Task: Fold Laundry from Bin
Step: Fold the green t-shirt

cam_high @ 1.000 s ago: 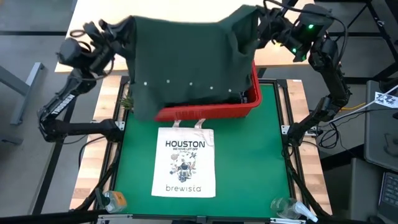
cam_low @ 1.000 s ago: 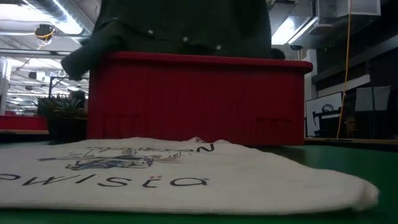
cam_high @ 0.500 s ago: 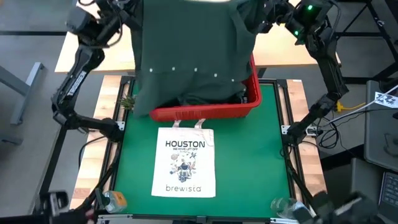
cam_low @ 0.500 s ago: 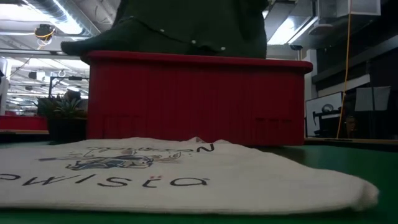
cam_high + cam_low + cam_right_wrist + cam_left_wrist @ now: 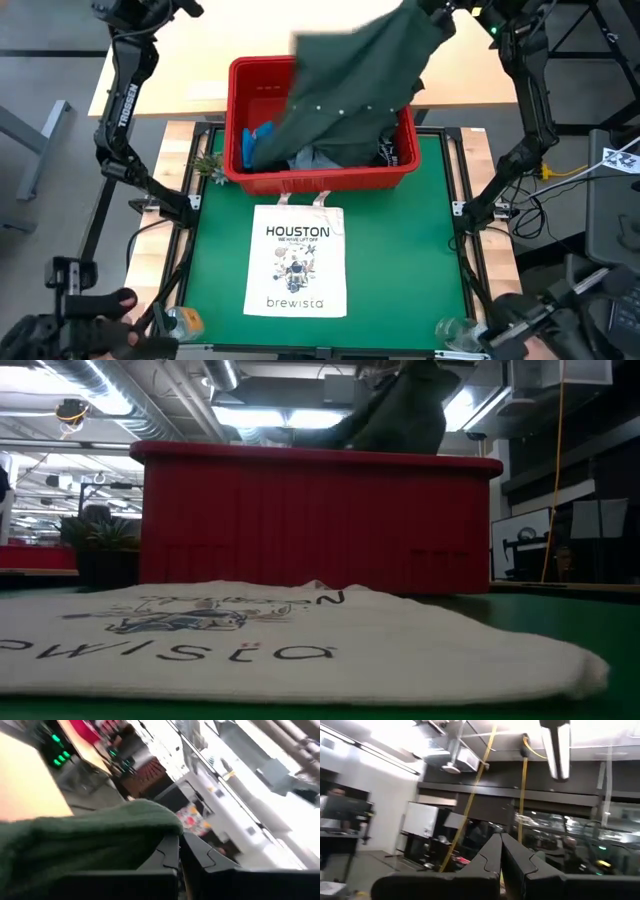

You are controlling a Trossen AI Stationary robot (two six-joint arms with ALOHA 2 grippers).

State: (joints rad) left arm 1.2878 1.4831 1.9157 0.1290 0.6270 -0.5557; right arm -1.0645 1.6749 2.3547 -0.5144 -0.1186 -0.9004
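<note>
- The right gripper (image 5: 432, 12) sits at the top edge of the high view, right of centre, its fingers pressed together on a corner of the dark green garment (image 5: 345, 85); in the right wrist view the cloth (image 5: 85, 845) bunches just against those dark fingers (image 5: 172, 852).
- From that pinch the garment hangs down and to the left, draping across the upper right part of the red bin (image 5: 320, 180); its lower edge lies inside the bin.
- The left gripper (image 5: 150, 8) is at the upper left of the high view, fingers pressed together and holding nothing; the left wrist view shows the closed fingers (image 5: 502, 855) pointed at the room's ceiling.
- Inside the bin, a bright blue garment (image 5: 255, 145) shows at the left, a light blue denim one (image 5: 315, 160) in the middle, something dark (image 5: 392, 152) at the right.
- The bin stands at the top centre of the green mat (image 5: 400, 260); just below it lies the white tote bag (image 5: 297, 260), leaving open mat on either side.
- A small plant (image 5: 207, 163) sits at the bin's left corner.
- Half a second ago both grippers held the garment spread wide over the bin; now the left side has dropped free, the cloth hangs from the right alone, and the bin's left half is uncovered.
</note>
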